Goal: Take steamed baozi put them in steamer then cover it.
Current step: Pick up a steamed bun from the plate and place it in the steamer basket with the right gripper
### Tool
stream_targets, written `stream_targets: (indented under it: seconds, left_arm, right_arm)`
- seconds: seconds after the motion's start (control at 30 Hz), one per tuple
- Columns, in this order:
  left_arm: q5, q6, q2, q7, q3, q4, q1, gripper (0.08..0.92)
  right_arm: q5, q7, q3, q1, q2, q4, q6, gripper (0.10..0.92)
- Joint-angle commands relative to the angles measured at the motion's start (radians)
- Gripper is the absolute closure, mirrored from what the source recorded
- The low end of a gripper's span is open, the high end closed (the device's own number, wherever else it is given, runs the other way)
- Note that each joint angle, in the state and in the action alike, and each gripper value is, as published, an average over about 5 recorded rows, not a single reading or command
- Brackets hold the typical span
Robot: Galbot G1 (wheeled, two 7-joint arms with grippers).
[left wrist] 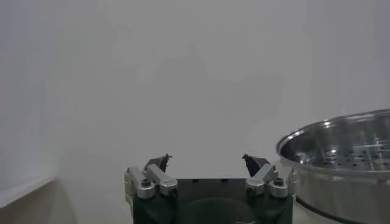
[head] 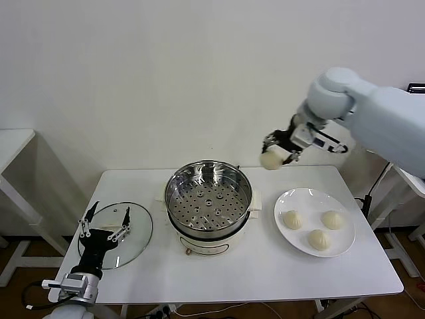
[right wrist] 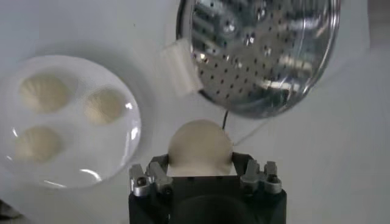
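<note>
My right gripper [head: 274,154] is shut on a cream-white baozi [head: 271,160] and holds it in the air between the steamer [head: 208,199] and the white plate [head: 345,246]. The held baozi [right wrist: 200,146] fills the jaws in the right wrist view, above the table beside the steamer [right wrist: 262,55]. Three more baozi [head: 292,219] [head: 333,220] [head: 319,239] lie on the plate. The steamer's perforated tray holds nothing. The glass cover [head: 136,240] lies flat on the table left of the steamer. My left gripper [head: 105,220] is open, hovering over the cover.
The steamer stands at the table's centre with its rim [left wrist: 341,131] showing in the left wrist view. A white wall is behind the table. Another white table edge [head: 13,143] is at the far left.
</note>
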Motion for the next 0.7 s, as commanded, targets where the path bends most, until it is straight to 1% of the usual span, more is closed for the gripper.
stream_targets:
  seconds: [0.03,0.23,0.7]
  left_arm:
    - [-0.013,0.004,0.0,0.004,-0.045,-0.007,0.0,0.177]
    - [-0.026,0.005,0.006,0.015,-0.08,0.002,-0.001,0.177]
    - [-0.037,0.005,0.011,0.026,-0.104,0.012,-0.004,0.177]
  right_arm:
    - [0.002,0.036,-0.106,0.081,0.188,-0.027,0.121,0.308]
    - [-0.045,0.062,-0.07,0.009,0.294,-0.144,0.195,0.307]
    - [-0.226,0.128,0.05,-0.231,0.401,-0.411,0.308,0.305]
